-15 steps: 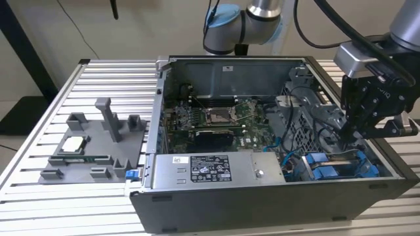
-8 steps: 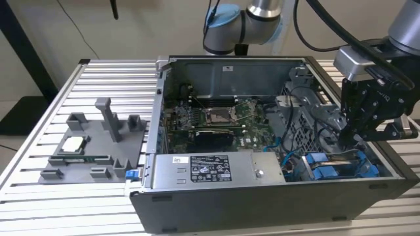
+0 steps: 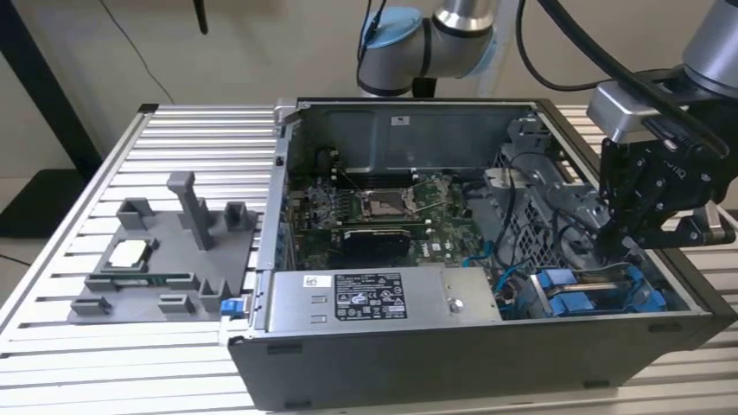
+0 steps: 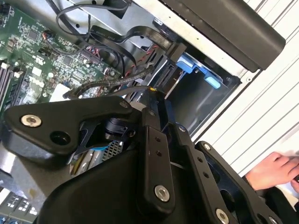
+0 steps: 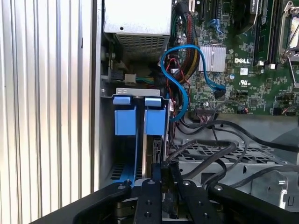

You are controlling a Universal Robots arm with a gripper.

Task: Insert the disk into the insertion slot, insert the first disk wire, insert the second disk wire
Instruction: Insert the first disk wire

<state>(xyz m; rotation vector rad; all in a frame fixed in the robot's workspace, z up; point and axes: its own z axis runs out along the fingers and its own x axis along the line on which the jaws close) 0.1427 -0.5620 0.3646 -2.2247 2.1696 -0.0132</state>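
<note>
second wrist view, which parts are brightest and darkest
In the second wrist view the pale ribbed metal table is brightest and the dark grey drive bay with blue tabs lies in shadow; in the first wrist view the table is bright too.

Over the insertion slot (image 5: 125, 116), black cables (image 5: 212, 154) crowd close beside the claw (image 5: 164, 171).

Wrist views close over insertion slot (image 5: 125, 121)
</note>
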